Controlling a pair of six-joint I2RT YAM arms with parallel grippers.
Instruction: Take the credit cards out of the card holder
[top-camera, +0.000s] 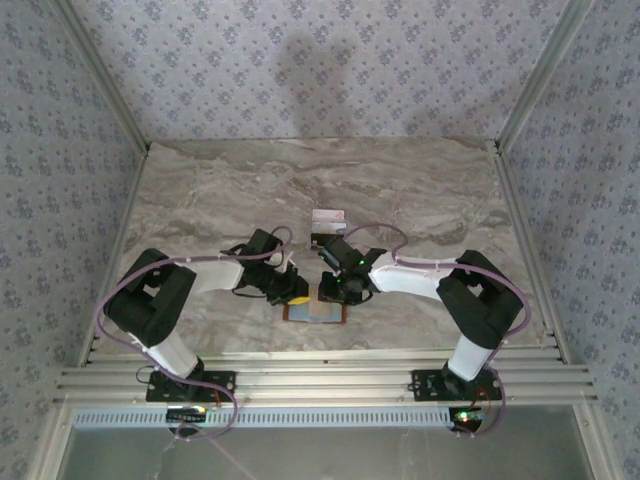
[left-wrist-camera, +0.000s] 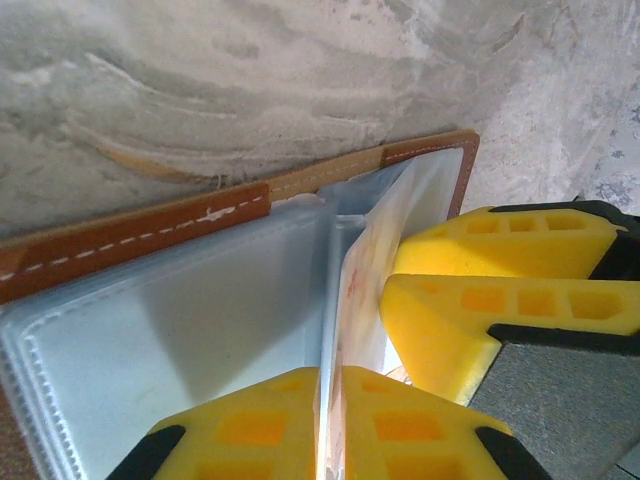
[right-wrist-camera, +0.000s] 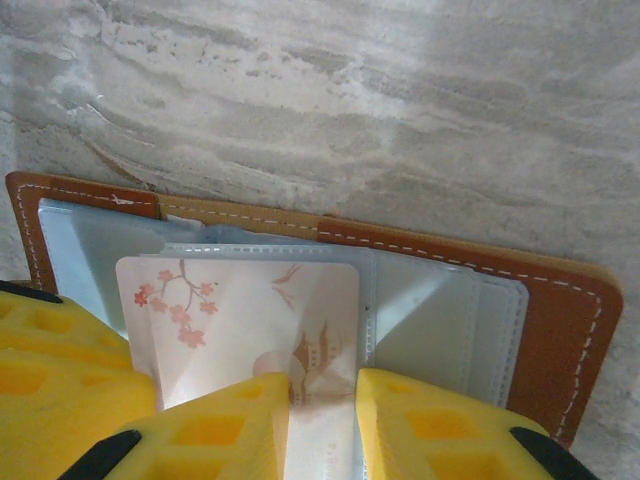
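- Far half of the table is bare marble, so there's loads of room to come in from there or from either side.
- Near centre is jammed: the left gripper and right gripper sit almost touching over the card holder.
- A few cards lie just beyond them.
- Side rails hem in both table edges.

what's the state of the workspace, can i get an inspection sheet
surface: marble-look table
job's things: card holder lies open near the arms; blossom card tilted up off it; a few cards together farther back
clutter: nothing seen
grippers: left gripper pinches the blossom card's edge; right gripper over the same card, grip unclear
cables: purple cables loop along both arms
surroundings: floral walls, metal rails at near edge
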